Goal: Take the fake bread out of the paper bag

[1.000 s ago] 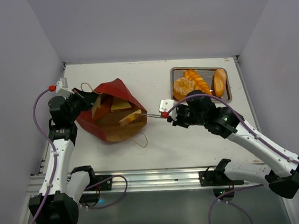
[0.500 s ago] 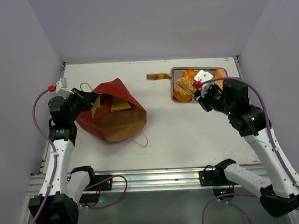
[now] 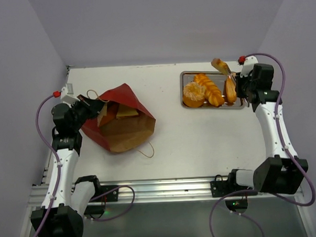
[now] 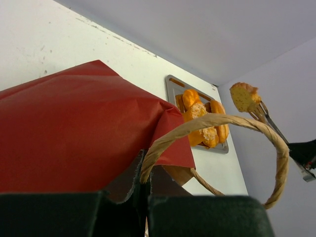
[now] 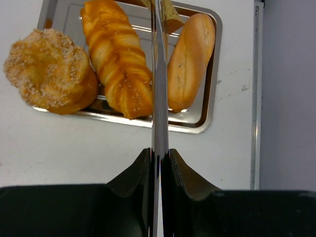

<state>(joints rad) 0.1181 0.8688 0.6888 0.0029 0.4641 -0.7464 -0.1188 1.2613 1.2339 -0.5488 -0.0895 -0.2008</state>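
Your left claw (image 4: 146, 182) is pinching the paper bag (image 3: 121, 120) by its rim, propping the mouth open. Your right claw (image 5: 159, 158) is squeezing metal tongs (image 5: 159, 89) gripping a bread piece (image 3: 218, 65). A second ago the piece was at the bag's mouth; now it is hanging over the tray's (image 3: 212, 107) far corner.

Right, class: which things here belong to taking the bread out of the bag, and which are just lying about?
Part of the job: paper bag, bread slices inside it, left hand gripping its rim, right hand, tongs, bread piece they hold, tray with three breads.
Just lying about: purple cables, metal rail at the table's front.
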